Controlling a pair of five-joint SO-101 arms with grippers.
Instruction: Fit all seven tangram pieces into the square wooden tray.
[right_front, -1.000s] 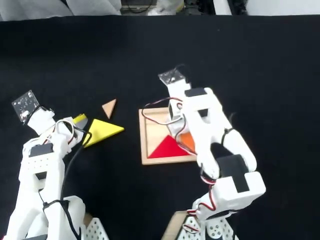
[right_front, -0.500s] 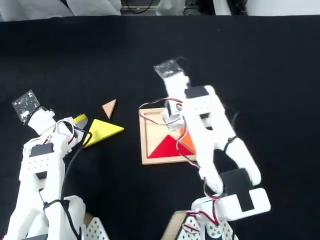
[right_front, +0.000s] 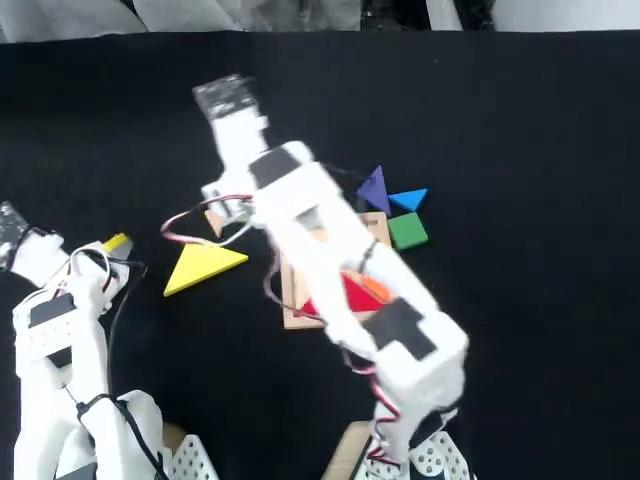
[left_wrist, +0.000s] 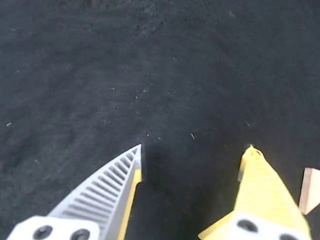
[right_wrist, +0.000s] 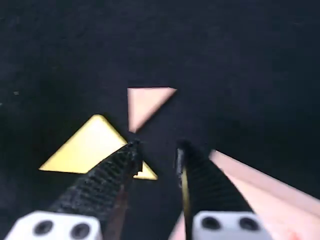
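Where the right gripper (right_wrist: 157, 147) hangs over the table (right_front: 520, 130), I see its two black fingers (right_wrist: 112, 175) a little way apart, with nothing between them. Just past the tips lies the small tan triangle (right_wrist: 145, 102). One sharp corner of it points back at the gap between the fingers.

The big yellow triangle (right_front: 203, 268) lies close by, to the left of the tray. Its long side is its near side and runs from near left across to the right. Its square corner points far and a bit left.

The square wooden tray (right_front: 292, 300) sits near the middle of the table, right of the yellow triangle. The right arm (right_front: 320, 240) crosses over it and hides much of it. In the tray I can see a red triangle (right_front: 345, 297) and an orange piece (right_front: 373, 288) right beside it on its right.

By the far right corner of the tray, outside it, sit a purple triangle (right_front: 375, 188), a blue triangle (right_front: 408, 198) and a green square (right_front: 407, 230), all close together. The purple one points far.

The left gripper (left_wrist: 195, 150) is at the left side of the table, left of the yellow triangle and well apart from the tray. Its grey finger (left_wrist: 112, 182) and its yellow finger (left_wrist: 262, 185) are spread wide and hold nothing.
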